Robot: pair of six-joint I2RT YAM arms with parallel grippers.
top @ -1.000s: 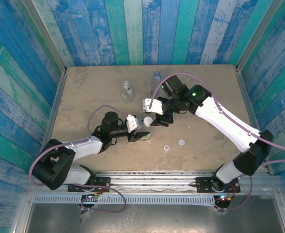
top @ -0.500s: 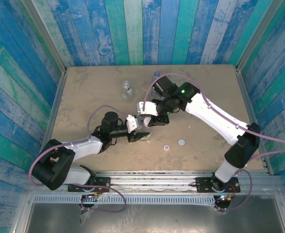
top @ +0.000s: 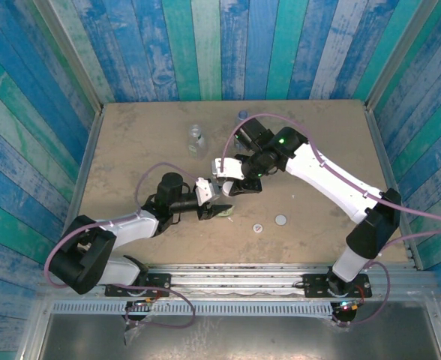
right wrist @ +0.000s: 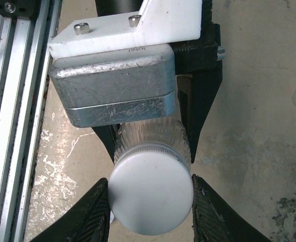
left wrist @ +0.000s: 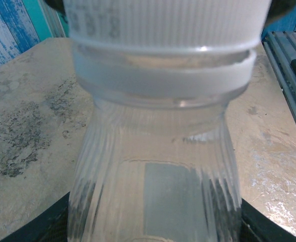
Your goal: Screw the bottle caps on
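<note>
My left gripper (top: pixel 217 211) is shut on the clear bottle with a green label (top: pixel 225 214), whose ribbed body (left wrist: pixel 153 176) bulges between its dark fingers (left wrist: pixel 34 229). A plain white cap (right wrist: pixel 150 196) sits on the bottle's neck, its ribbed skirt (left wrist: pixel 168 20) just above the neck ring. Reaching in from the back, my right gripper (top: pixel 229 187) has both fingers (right wrist: pixel 95 212) pressed against the sides of that cap. Two more caps lie loose on the table: one white with a red-blue mark (top: pixel 258 228) and one pale grey (top: pixel 281 220).
Near the back of the table stand a plain clear bottle (top: pixel 197 140) and a blue-tinted bottle (top: pixel 242 116). The left wrist's camera housing (right wrist: pixel 113 91) sits close behind the held bottle. A metal rail (right wrist: pixel 17 101) runs along the near table edge.
My right gripper has stayed over the held bottle and closed its fingers onto the white cap. The left arm and its bottle have stayed put.
</note>
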